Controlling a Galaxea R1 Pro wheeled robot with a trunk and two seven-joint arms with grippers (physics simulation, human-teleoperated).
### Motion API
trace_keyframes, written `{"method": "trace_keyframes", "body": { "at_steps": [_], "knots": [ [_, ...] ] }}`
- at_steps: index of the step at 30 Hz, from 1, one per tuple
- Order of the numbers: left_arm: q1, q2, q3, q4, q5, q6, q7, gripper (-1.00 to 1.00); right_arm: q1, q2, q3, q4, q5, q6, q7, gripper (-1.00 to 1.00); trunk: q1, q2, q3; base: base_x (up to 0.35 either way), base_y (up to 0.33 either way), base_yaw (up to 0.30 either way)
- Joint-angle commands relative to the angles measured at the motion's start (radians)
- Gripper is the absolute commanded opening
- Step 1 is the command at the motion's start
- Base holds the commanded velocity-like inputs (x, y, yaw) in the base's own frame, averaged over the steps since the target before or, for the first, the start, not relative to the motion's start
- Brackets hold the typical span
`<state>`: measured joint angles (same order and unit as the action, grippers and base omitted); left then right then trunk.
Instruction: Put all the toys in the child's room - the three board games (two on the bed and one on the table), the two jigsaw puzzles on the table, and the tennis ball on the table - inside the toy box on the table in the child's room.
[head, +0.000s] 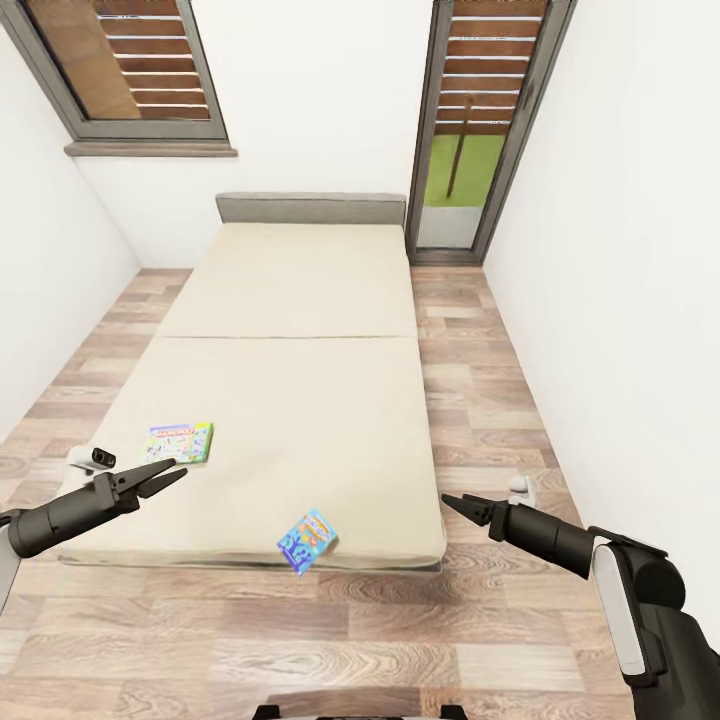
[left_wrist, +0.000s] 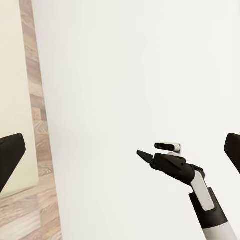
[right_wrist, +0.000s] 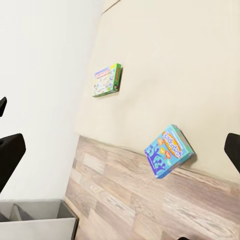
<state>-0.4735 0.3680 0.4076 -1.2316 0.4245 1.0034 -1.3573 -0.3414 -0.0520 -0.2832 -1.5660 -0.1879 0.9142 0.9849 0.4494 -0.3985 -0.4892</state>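
Head view looks down on a white-walled room with a wood-plank floor (head: 480, 400), where a long bed (head: 300, 320) with a pale cream cover runs away from the robot toward a grey headboard (head: 311, 208). On the far wall a shuttered window (head: 125, 70) stands at the left and a tall glazed door (head: 485, 120) at the right (green shows through its lower pane).

Two board games lie on the bed's near half, well apart from each other. A green-and-white board game (head: 179, 442) lies flat near the left edge of the cover. A smaller blue board game (head: 307, 540) sits at the foot edge and juts out over it, tilted. In the right wrist view both appear again, the green-and-white box (right_wrist: 107, 80) flat on the cover and the blue box (right_wrist: 169, 151) hanging partly over the planks.

Both arms reach forward at either side of the bed's foot. The left gripper (head: 165, 478) hovers well short of the green-and-white box, only lining up with it in the head view, its two black fingers spread in a narrow fork with nothing between them. The right gripper (head: 452, 505) hangs over the floor off the bed's right corner; its dark fingers appear as one point in the head view and again in the left wrist view (left_wrist: 145, 156), so I cannot tell how its jaws stand.
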Motion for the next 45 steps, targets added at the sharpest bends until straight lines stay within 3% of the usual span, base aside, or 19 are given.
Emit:
{"method": "trace_keyframes", "body": {
  "at_steps": [1, 45],
  "knots": [
    [-0.001, 0.0, 0.0, 0.0, 0.002, 0.009, -0.002, 1.0, -0.001, 0.0, -0.001, 0.0, 0.0, 0.004, 0.003, 1.0, 0.001, -0.002, 0.0, 0.0, 0.0, 0.0],
    [-0.001, 0.0, 0.0, -0.002, 0.0, 0.009, 0.0, 1.0, -0.001, 0.0, -0.001, 0.0, 0.001, 0.004, 0.003, 1.0, 0.001, -0.002, 0.072, 0.0, 0.0, 0.0]
  ]
}}
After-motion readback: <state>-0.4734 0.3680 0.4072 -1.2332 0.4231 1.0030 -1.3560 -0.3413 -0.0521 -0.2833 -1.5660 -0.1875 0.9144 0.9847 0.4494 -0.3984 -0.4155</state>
